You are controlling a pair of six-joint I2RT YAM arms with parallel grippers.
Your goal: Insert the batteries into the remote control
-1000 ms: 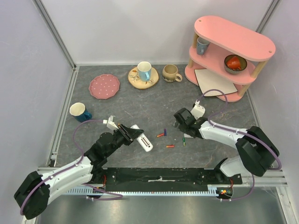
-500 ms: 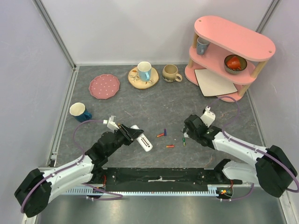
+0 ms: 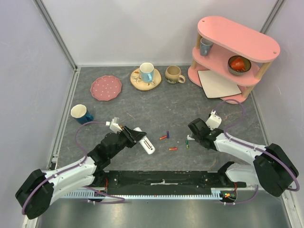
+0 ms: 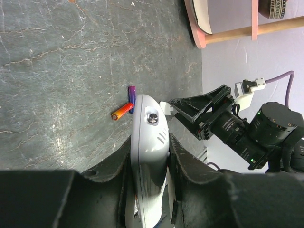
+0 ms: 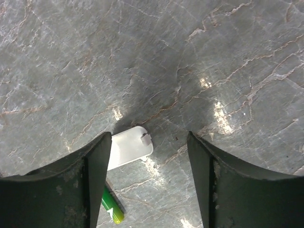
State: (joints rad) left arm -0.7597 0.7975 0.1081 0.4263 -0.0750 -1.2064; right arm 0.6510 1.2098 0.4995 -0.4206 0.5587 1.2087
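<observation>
Lying by green battery [image 5: 112,210], best in right wrist view: white cover [image 5: 128,149].

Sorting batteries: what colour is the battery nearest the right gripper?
Green battery, best in right wrist view.

Right of the remote control [image 3: 144,140] on the table [image 3: 156,107] lie the batteries [image 3: 163,137] (one farther right, beside a battery cover [image 3: 188,138]), with a mug [image 3: 81,114] left-behind it and a plate [image 3: 106,88] behind.
</observation>
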